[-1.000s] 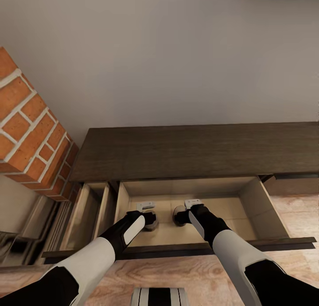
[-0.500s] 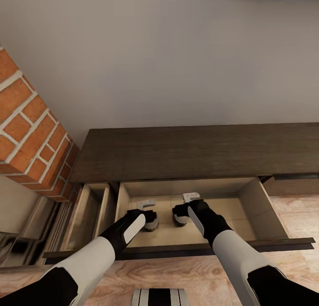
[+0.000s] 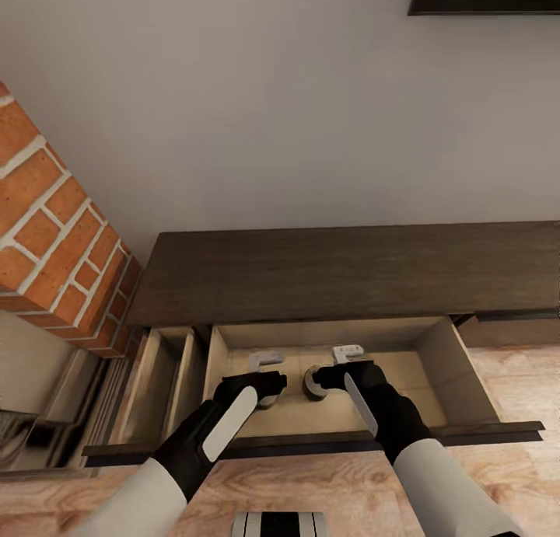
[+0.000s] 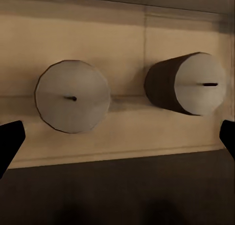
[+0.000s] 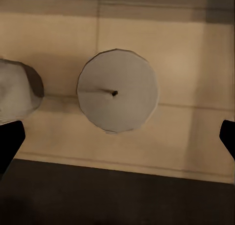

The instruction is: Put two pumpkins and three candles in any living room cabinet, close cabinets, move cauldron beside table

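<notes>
Both grippers lifted clear; candles (image 4: 72, 96) below them

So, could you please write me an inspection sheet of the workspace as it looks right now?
Surface: long dark wood cabinet, wide drawer pulled open, pale interior; a narrower compartment beside it is open too.
Job's things: two candles upright on the drawer floor, side by side and apart, left candle and right candle; pumpkins and cauldron: nothing seen.
Clutter: nothing seen.
Grippers: left gripper and right gripper both open, empty, above the candles.
Cables: nothing seen.
Surroundings: plain wall, brick column, wood floor.
</notes>
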You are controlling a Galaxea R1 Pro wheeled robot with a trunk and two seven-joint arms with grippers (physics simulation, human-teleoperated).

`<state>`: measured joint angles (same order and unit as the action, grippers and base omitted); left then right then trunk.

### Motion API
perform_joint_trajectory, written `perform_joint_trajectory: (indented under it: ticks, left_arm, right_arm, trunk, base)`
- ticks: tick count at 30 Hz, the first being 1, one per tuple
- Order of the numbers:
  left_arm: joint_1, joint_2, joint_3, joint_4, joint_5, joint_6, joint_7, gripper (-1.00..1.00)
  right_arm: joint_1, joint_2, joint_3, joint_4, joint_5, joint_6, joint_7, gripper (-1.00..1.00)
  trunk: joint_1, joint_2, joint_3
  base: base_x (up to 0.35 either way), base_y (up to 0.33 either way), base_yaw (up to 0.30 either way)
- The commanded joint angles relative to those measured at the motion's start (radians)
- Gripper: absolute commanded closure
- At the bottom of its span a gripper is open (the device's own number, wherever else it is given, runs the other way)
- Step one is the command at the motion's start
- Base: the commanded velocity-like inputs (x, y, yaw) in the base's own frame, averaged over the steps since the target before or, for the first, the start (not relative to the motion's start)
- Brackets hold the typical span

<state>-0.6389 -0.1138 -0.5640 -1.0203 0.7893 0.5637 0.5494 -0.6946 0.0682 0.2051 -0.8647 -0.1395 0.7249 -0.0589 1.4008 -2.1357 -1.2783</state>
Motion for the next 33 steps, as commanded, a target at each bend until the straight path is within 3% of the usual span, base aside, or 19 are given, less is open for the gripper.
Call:
perform_joint_trajectory:
  ticks: [1,4,5,9,12,15,21,27,33]
  left_arm:
    - [0.014,0.006,-0.001,-0.036,0.01,0.009,0.016,-1.0]
    - [0.068,0.019,0.017,-0.143,0.009,0.039,0.029,-1.0]
    - [0.09,0.023,0.031,-0.184,0.006,0.05,0.032,-1.0]
    - [0.137,0.03,0.05,-0.269,0.0,0.068,0.039,-1.0]
    - [0.186,0.058,0.058,-0.386,0.005,0.089,0.062,-1.0]
    - [0.201,0.075,0.06,-0.431,0.009,0.096,0.073,-1.0]
    - [0.21,0.085,0.058,-0.456,0.013,0.099,0.078,-1.0]
    - [0.212,0.082,0.055,-0.46,0.016,0.099,0.078,-1.0]
    - [0.216,0.075,0.05,-0.462,0.028,0.09,0.067,-1.0]
  right_arm:
    - [0.027,-0.006,0.0,-0.049,-0.009,0.02,-0.006,-1.0]
    - [0.119,-0.028,-0.023,-0.205,-0.011,0.095,-0.005,-1.0]
    - [0.159,-0.036,-0.047,-0.266,-0.011,0.121,-0.004,-1.0]
    - [0.23,-0.046,-0.09,-0.362,-0.012,0.149,-0.002,-1.0]
    - [0.299,-0.051,-0.111,-0.475,-0.01,0.163,-0.001,-1.0]
    - [0.334,-0.054,-0.117,-0.559,-0.007,0.172,-0.001,-1.0]
    - [0.374,-0.061,-0.121,-0.686,-0.003,0.18,-0.001,-1.0]
    - [0.381,-0.064,-0.122,-0.735,-0.002,0.193,-0.001,-1.0]
    - [0.382,-0.065,-0.125,-0.749,-0.002,0.272,-0.001,-1.0]
  trunk:
    - [0.0,0.0,-0.001]
    - [0.0,0.0,-0.001]
    - [0.0,0.0,-0.001]
    - [0.0,0.0,-0.001]
    - [-0.008,0.014,0.006]
    - [-0.019,0.035,0.015]
    - [-0.042,0.077,0.034]
    - [-0.065,0.119,0.053]
    - [-0.088,0.161,0.071]
  base:
    - [0.0,0.0,0.0]
    - [0.0,0.0,0.0]
    - [0.0,0.0,0.0]
    - [0.0,0.0,0.0]
    - [0.0,0.0,0.0]
    - [0.0,0.0,0.0]
    - [0.0,0.0,0.0]
    - [0.0,0.0,0.0]
    - [0.0,0.0,-0.004]
